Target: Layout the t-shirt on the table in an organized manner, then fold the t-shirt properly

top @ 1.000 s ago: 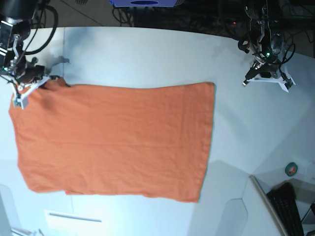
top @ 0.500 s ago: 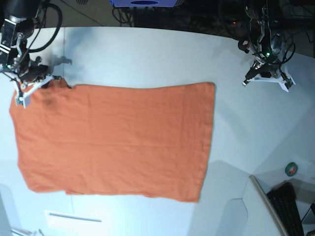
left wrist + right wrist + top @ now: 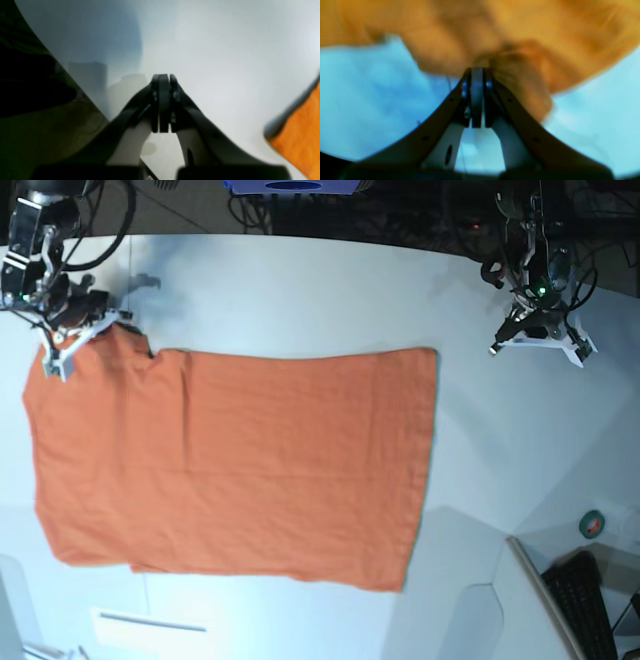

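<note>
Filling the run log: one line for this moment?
phase: layout | right hand: shut on t-shirt corner, far-left | left hand: shut, empty, off cloth | t-shirt: mostly flat on table

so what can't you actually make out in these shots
- Collar and tag of the t-shirt: not visible in the base view; the right wrist view is too blurred.
- How much cloth the right gripper pinches: jaws closed at a bunched edge, motion blur hides the contact.
- Left gripper: closed over the bare table, height above it unclear.
- Shirt's far side in the left wrist view: cut off by the frame edge.
</note>
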Motion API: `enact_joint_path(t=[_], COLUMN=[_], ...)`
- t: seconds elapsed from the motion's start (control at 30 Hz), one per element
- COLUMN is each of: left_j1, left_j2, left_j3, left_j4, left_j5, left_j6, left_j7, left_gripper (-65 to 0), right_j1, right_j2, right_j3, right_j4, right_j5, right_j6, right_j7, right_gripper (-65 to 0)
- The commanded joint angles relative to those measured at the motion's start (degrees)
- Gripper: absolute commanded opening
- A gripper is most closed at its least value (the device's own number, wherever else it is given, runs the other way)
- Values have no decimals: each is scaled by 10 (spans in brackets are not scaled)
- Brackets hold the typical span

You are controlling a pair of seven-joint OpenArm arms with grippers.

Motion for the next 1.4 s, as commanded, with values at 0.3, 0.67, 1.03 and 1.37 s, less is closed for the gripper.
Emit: enact_joint_path(t=[0.3, 0.67, 1.03, 1.37], left_j1=[-10, -10, -10, -11], left_j2=[2, 5, 1, 1], left_j3=[-1, -6, -6, -6], left_j4=[8, -33, -33, -33], left_j5=[-147, -179, -179, -179], left_j6=[-40, -155, -155, -154], left_j7=[-11, -11, -11, -11], left_gripper=[-411, -100, -100, -100], right_j1=[-28, 10, 23, -12], right_j2=[-9, -7, 4, 4], right_j3=[66, 178, 143, 144], right_j4=[176, 45, -48, -51], right_j5=[12, 67, 60, 44], right_j6=[3, 70, 72, 71], right_j7=[13, 18, 39, 39], right_gripper=[-650, -323, -650, -650])
